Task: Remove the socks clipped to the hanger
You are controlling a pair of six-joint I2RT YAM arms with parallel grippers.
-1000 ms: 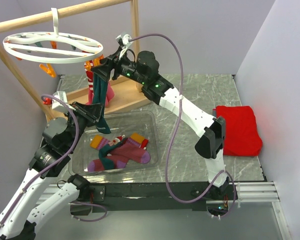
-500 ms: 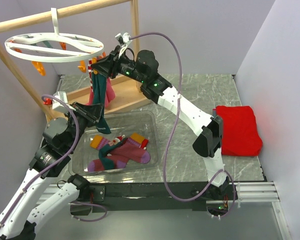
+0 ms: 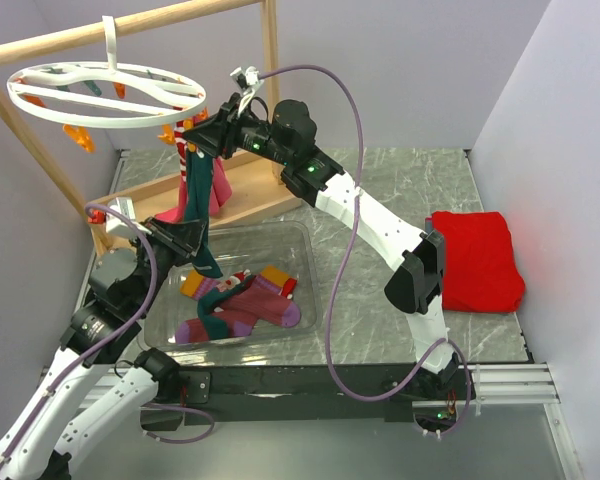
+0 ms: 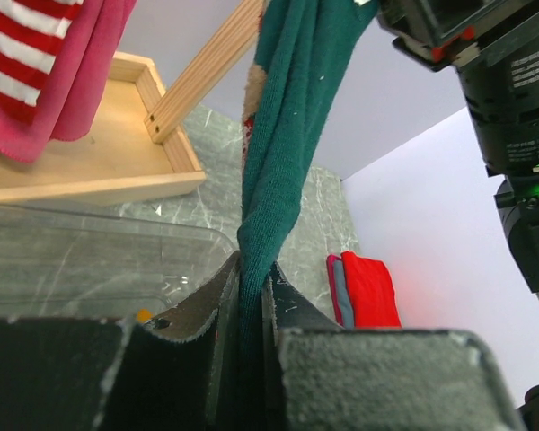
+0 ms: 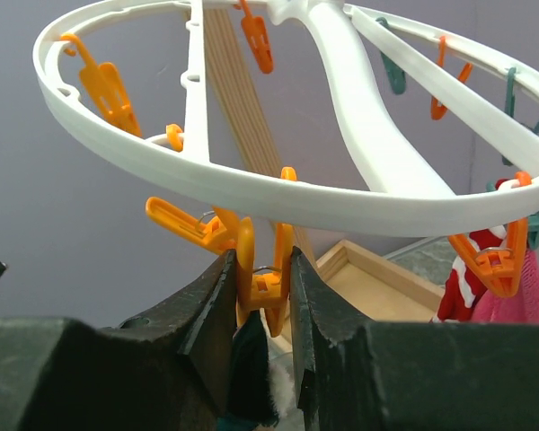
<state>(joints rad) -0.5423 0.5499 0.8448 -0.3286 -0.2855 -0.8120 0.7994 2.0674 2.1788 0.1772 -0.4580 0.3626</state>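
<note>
The white ring hanger (image 3: 100, 105) hangs by its hook from the wooden rail. A dark teal sock (image 3: 198, 200) hangs from an orange clip (image 5: 265, 260) under the ring (image 5: 341, 189). My right gripper (image 3: 195, 140) is shut on that clip (image 5: 260, 269), with the sock's top (image 5: 250, 368) between its fingers. My left gripper (image 3: 185, 238) is shut on the sock's lower part (image 4: 250, 269), and the sock (image 4: 278, 153) runs taut upward. A red-and-white striped sock (image 3: 188, 135) and a magenta pink sock (image 3: 220, 185) hang clipped beside it. Several socks (image 3: 245, 305) lie in the clear tray.
The clear plastic tray (image 3: 310, 260) sits in front of the wooden frame's base (image 3: 250, 195). A folded red cloth (image 3: 477, 260) lies at the right. The wooden rail and post stand at the back left. Walls close in both sides.
My left gripper has moved down and slightly toward the near edge with the teal sock, stretching it straighter. The hanger ring has swayed a little. My right gripper stays on the clip.
</note>
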